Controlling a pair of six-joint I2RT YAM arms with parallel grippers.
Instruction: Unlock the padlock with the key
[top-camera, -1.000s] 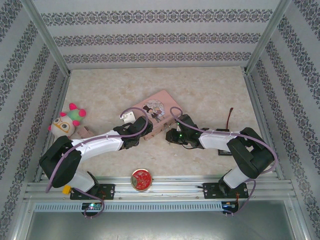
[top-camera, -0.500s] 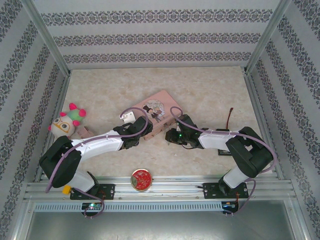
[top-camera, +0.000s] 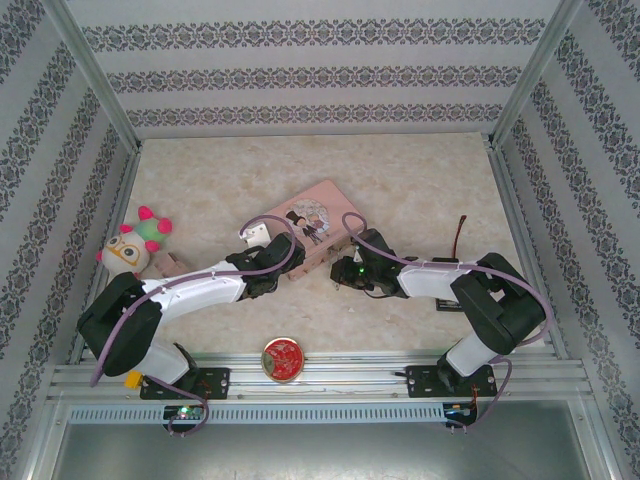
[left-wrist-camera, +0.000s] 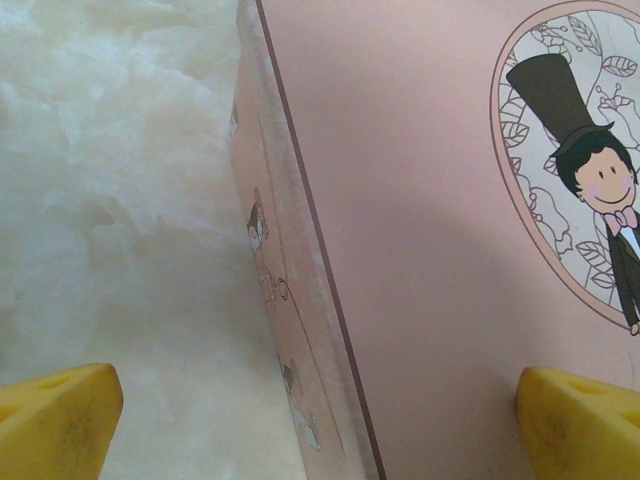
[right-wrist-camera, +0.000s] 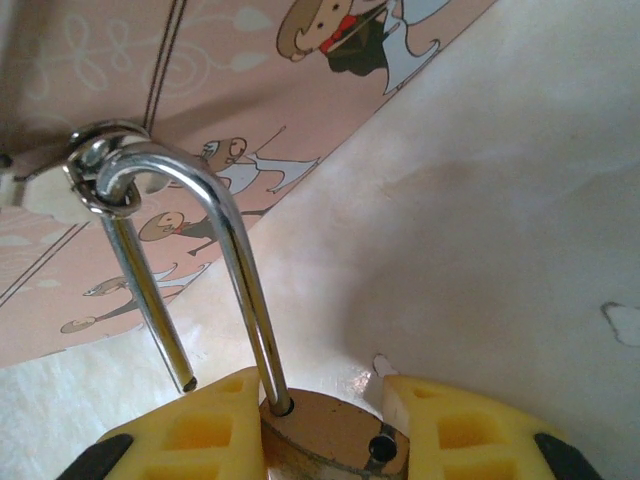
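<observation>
My right gripper is shut on the brass body of the padlock, one yellow finger on each side. The silvery shackle stands open: one leg sits in the body, and the other ends free above it. The shackle's bend hooks through the metal ring on the side of the pink tin box. My left gripper is open and straddles the left edge of the box. One fingertip hangs over the table and the other over the lid. The key is out of view.
In the top view the pink box lies mid-table between both grippers. A plush toy sits at the left. A round red tin lies by the near rail. A thin dark strap lies to the right. Patterned walls enclose the table.
</observation>
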